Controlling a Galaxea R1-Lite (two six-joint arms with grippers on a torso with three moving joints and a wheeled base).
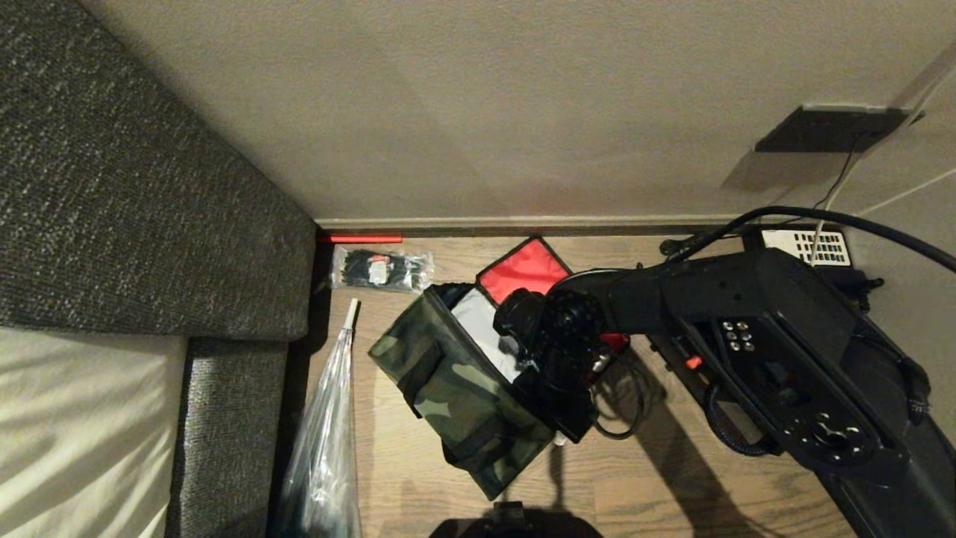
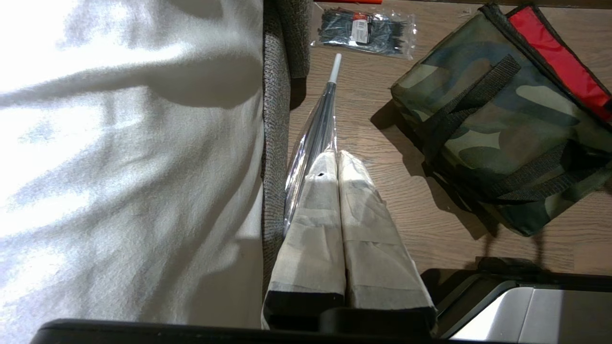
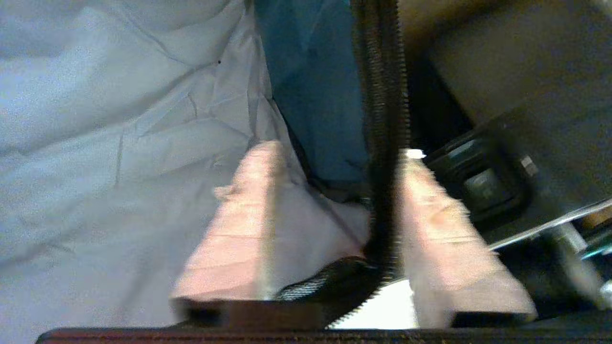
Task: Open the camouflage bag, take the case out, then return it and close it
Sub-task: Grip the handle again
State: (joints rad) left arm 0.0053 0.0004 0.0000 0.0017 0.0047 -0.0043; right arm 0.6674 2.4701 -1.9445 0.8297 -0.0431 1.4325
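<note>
The camouflage bag [image 1: 448,381] [image 2: 492,114] stands open on the wood floor, its red-lined lid [image 1: 523,269] thrown back. My right gripper [image 3: 340,150] reaches down into its mouth, mostly hidden behind the wrist [image 1: 556,336] in the head view. Its jaws stand apart across the black zipper rim [image 3: 382,119]: one finger lies inside over the silver lining [image 3: 119,143], the other outside. The black case [image 1: 693,363] lies on the floor just right of the bag, largely under the arm. My left gripper [image 2: 337,155] is shut and empty, parked by the sofa.
A grey sofa [image 1: 149,187] with a white cushion fills the left. A clear-wrapped umbrella [image 1: 328,433] lies along it, and a clear packet of black items [image 1: 381,269] lies near the wall. A white device with a black grid [image 1: 806,245] sits at the back right.
</note>
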